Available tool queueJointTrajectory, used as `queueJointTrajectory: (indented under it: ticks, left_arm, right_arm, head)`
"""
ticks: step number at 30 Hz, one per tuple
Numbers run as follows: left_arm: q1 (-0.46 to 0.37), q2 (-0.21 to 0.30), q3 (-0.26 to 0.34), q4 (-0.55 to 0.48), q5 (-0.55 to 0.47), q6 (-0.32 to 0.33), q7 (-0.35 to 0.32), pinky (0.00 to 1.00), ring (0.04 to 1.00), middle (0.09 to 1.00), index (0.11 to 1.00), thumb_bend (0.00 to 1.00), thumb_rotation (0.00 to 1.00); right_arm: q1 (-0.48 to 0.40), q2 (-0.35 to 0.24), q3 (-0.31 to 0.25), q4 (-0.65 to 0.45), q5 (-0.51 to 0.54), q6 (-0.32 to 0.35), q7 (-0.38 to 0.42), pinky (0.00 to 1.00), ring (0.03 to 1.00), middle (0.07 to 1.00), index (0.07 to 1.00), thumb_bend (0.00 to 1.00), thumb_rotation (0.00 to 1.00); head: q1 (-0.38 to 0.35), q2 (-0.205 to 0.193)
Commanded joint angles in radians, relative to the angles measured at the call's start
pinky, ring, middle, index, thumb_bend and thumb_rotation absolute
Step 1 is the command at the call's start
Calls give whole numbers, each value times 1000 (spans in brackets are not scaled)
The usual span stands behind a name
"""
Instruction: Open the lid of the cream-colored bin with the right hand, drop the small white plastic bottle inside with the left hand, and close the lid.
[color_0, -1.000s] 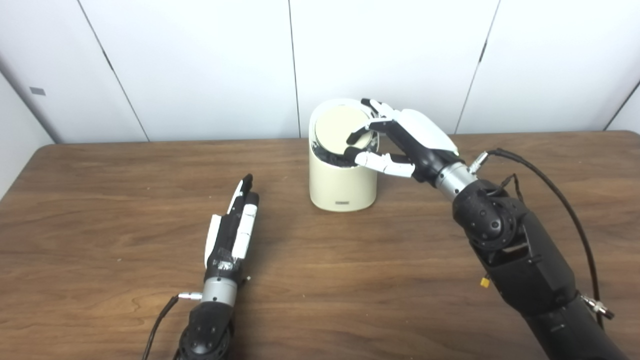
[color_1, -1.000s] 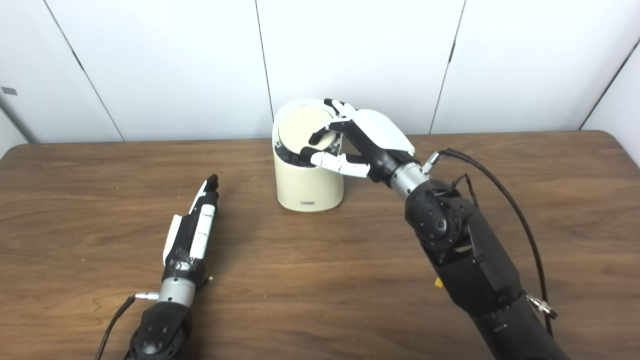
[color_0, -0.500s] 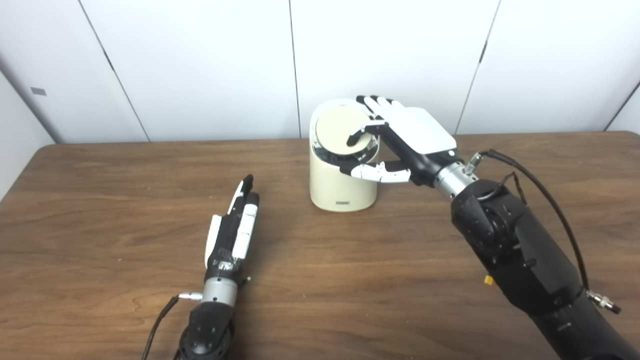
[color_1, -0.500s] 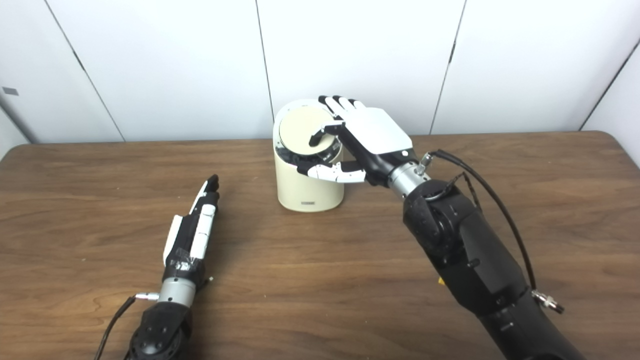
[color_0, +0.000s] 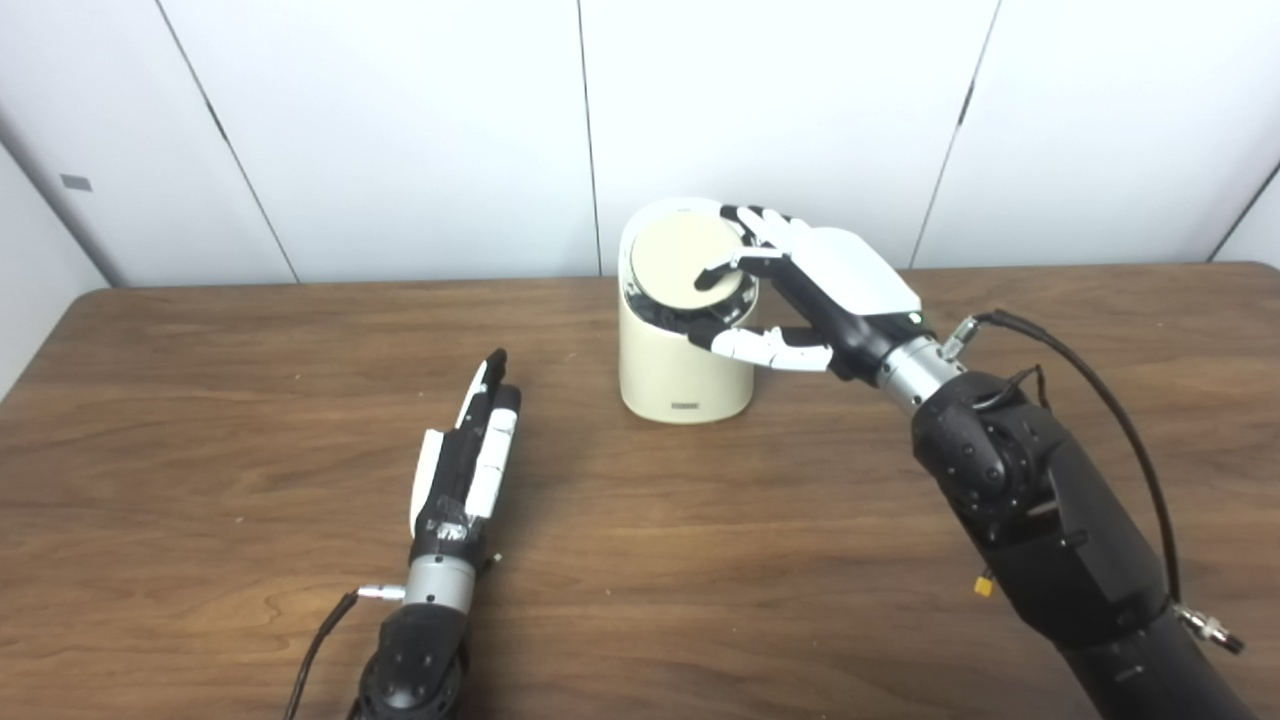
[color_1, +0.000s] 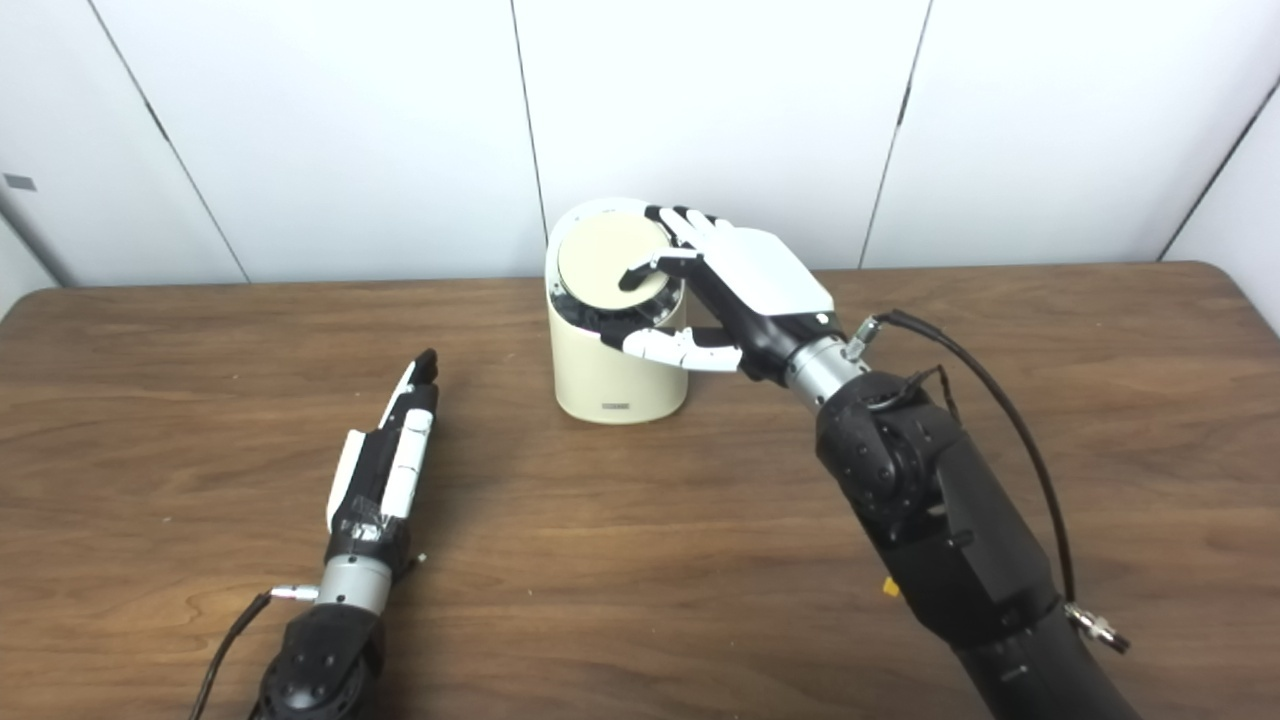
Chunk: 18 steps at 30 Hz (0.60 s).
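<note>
- Left eye view: The cream-colored bin (color_0: 682, 340) stands upright on the wooden table (color_0: 200, 430), near its far edge. Its round lid (color_0: 685, 258) sits tilted toward the camera, with a dark gap showing under the near edge. The right hand (color_0: 815, 290) is at the bin's right side, fingers apart: one fingertip rests on the lid's right portion, the thumb reaches across the bin's front below the rim. It clamps on nothing. The left hand (color_0: 468, 455) is held above the table, well to the bin's near left, fingers straight and together, empty.
- Right eye view: The same arrangement holds. No small white plastic bottle shows on the table; it is possibly already inside the bin, though the interior is too dark to tell.
- Judgement: The step in hand appears to be lid work by the right hand, probably closing. The next move calls for drawing the right hand back off the lid to the right, without pushing the bin.
</note>
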Motion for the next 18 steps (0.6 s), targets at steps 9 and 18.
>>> queueJointTrajectory:
  ticks: [9,18]
  left_arm:
    - [-12,-5,5,-28,31,40,21,999,984,998,1000,628,976]
    - [-5,12,9,-41,10,33,2,992,999,1000,1000,618,978]
  right_arm:
    - [43,28,-139,-153,122,45,-35,1000,1000,967,743,449,978]
    - [198,43,-220,-200,224,78,-48,973,998,964,832,480,996]
  head:
    - [-1,1]
    - [-2,3]
